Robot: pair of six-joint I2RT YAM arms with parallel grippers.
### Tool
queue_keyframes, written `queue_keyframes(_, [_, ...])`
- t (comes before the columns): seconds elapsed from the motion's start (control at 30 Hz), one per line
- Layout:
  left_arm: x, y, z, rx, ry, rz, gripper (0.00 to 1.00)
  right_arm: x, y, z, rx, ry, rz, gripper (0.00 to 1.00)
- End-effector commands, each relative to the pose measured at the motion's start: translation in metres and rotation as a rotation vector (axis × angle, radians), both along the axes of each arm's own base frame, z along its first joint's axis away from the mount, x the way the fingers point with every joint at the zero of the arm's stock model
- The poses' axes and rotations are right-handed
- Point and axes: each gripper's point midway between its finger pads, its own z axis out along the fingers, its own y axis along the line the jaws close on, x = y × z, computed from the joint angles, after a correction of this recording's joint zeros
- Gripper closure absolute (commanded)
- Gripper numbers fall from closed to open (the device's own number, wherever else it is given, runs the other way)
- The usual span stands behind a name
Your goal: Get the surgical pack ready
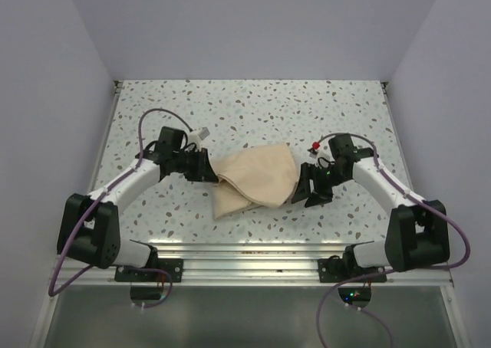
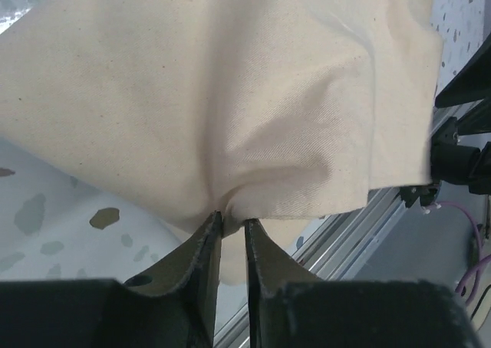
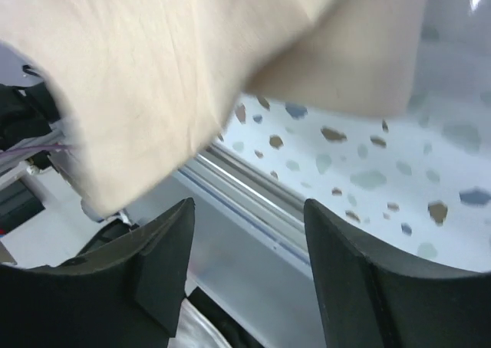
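Note:
The big beige cloth [image 1: 257, 179] lies bunched and folded over in the middle of the speckled table. My left gripper [image 1: 209, 169] is shut on the cloth's left edge; in the left wrist view the fabric [image 2: 230, 110] is pinched between the two fingertips [image 2: 232, 219]. My right gripper [image 1: 311, 185] is open and empty just right of the cloth; the cloth [image 3: 146, 72] hangs above and left of its fingers [image 3: 165, 241]. The steel tray, scissors, forceps, gauze and packet are hidden or out of view.
The aluminium rail [image 1: 245, 254] runs along the table's near edge, seen also in the right wrist view [image 3: 253, 187]. Grey walls stand on the left, right and back. The speckled tabletop [image 1: 253, 110] extends behind the cloth.

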Motion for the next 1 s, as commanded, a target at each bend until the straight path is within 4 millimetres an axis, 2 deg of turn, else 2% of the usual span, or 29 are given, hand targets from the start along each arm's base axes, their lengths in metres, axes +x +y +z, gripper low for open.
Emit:
queue_keyframes(0.0, [-0.017,0.008,0.008,0.020,0.000,0.036,0.78,-0.011,-0.012,0.008,-0.072,-0.030,-0.056,0.36])
queue_keyframes(0.07, [-0.022,0.012,0.014,0.017,-0.016,0.072,0.73,-0.007,-0.027,0.011,-0.155,-0.002,-0.154,0.32])
queue_keyframes(0.1, [-0.023,0.013,0.014,0.015,-0.022,0.080,0.66,-0.003,-0.029,0.016,-0.159,-0.006,-0.178,0.31])
queue_keyframes(0.17, [-0.025,0.015,0.018,0.013,-0.032,0.111,0.62,0.000,-0.036,0.022,-0.186,0.016,-0.237,0.30])
queue_keyframes(0.2, [-0.026,0.016,0.016,0.007,-0.046,0.116,0.61,0.000,-0.036,0.024,-0.185,0.021,-0.249,0.30])
queue_keyframes(0.33, [-0.029,0.020,0.031,-0.014,-0.077,0.184,0.58,0.015,-0.028,0.035,-0.126,0.013,-0.250,0.27])
queue_keyframes(0.37, [-0.028,0.020,0.035,-0.017,-0.084,0.200,0.58,0.023,-0.019,0.046,-0.068,-0.007,-0.243,0.26])
queue_keyframes(0.43, [-0.026,0.022,0.046,-0.024,-0.121,0.212,0.56,0.033,-0.006,0.056,0.026,-0.017,-0.254,0.03])
queue_keyframes(0.47, [-0.023,0.025,0.048,-0.003,-0.131,0.223,0.56,0.034,0.000,0.057,0.061,-0.009,-0.251,0.01])
queue_keyframes(0.5, [-0.017,0.025,0.063,0.000,-0.163,0.224,0.56,0.033,0.004,0.055,0.088,0.015,-0.247,0.01])
queue_keyframes(0.53, [-0.016,0.026,0.063,0.015,-0.146,0.219,0.56,0.030,0.009,0.050,0.108,0.049,-0.247,0.01])
queue_keyframes(0.57, [-0.006,0.026,0.080,0.022,-0.191,0.220,0.56,0.020,0.014,0.041,0.124,0.095,-0.236,0.01])
queue_keyframes(0.63, [0.007,0.024,0.087,0.038,-0.197,0.218,0.56,0.011,0.019,0.027,0.123,0.146,-0.223,0.01])
queue_keyframes(0.67, [0.014,0.023,0.093,0.041,-0.214,0.209,0.56,0.000,0.023,0.017,0.113,0.176,-0.202,0.01])
queue_keyframes(0.7, [0.027,0.018,0.112,0.025,-0.253,0.203,0.56,-0.003,0.026,0.012,0.104,0.182,-0.191,0.01])
queue_keyframes(0.73, [0.039,0.014,0.105,0.032,-0.223,0.192,0.56,-0.004,0.030,0.012,0.107,0.189,-0.198,0.01])
queue_keyframes(0.83, [0.069,-0.001,0.103,0.022,-0.192,0.152,0.55,0.001,0.050,0.005,0.107,0.148,-0.183,0.01])
queue_keyframes(0.87, [0.077,-0.010,0.110,-0.006,-0.190,0.121,0.60,0.002,0.052,0.002,0.102,0.152,-0.190,0.01])
queue_keyframes(0.9, [0.083,-0.016,0.085,0.003,-0.113,0.095,0.63,0.004,0.054,0.000,0.098,0.162,-0.206,0.01])
queue_keyframes(0.97, [0.085,-0.028,0.071,-0.037,-0.045,0.043,0.71,0.010,0.058,-0.005,0.105,0.160,-0.223,0.01])
